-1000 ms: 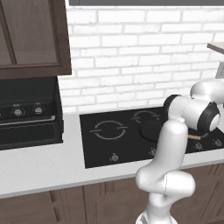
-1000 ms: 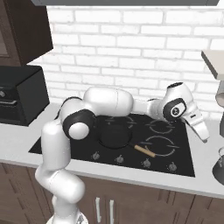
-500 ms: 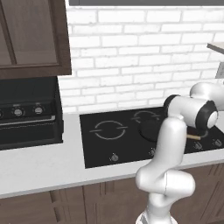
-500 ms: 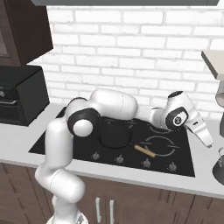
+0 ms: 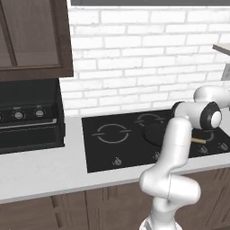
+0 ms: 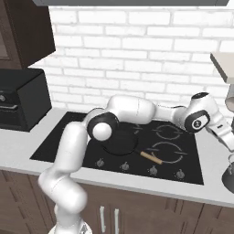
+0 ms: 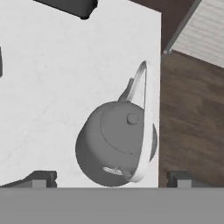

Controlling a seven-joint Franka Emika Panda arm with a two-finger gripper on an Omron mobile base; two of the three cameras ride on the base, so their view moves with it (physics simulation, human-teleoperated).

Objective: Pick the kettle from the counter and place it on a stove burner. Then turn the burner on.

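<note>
The squat grey metal kettle (image 7: 116,146) with its arched wire handle sits at the pale counter (image 7: 57,87) edge, between the released claw's (image 7: 111,178) spread fingertips (image 7: 41,178).

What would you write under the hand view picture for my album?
Open hand above the small squat grey metal kettle near the pale counter edge.

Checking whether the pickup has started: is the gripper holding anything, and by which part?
Nothing is held. The gripper is open above the kettle, its fingertips wide to either side and clear of the arched handle.
</note>
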